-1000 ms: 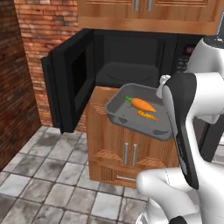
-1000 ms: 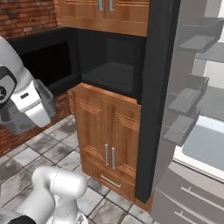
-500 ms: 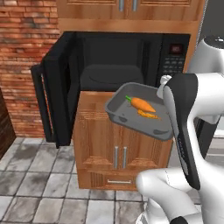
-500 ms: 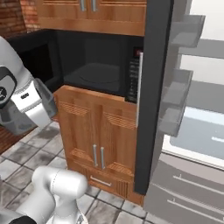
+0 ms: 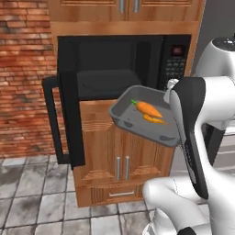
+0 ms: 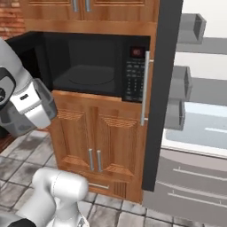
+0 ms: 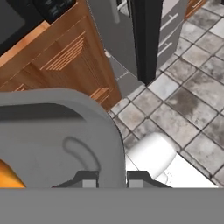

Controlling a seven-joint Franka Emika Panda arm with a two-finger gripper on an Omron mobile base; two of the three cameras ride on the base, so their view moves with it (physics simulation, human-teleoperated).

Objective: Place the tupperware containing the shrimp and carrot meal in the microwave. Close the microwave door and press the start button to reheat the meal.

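- The microwave [image 5: 124,62] sat built into wooden cabinetry, its cavity open, keypad at right; nothing stood between it and the tupperware [image 5: 137,123].
- The microwave door [image 5: 69,114], black with a thick bar handle, hung swung out leftward.
- The grey translucent tub, tilted, held an orange shrimp and carrot meal [image 5: 149,111] in front of the cavity.
- The gripper [image 7: 110,178] pinched the tub's flared rim between its fingers; the white arm rose at right.

Nothing can be read: the microwave [image 6: 95,64] keypad [image 6: 132,80] and its small red display [image 6: 136,52] are too blurred.
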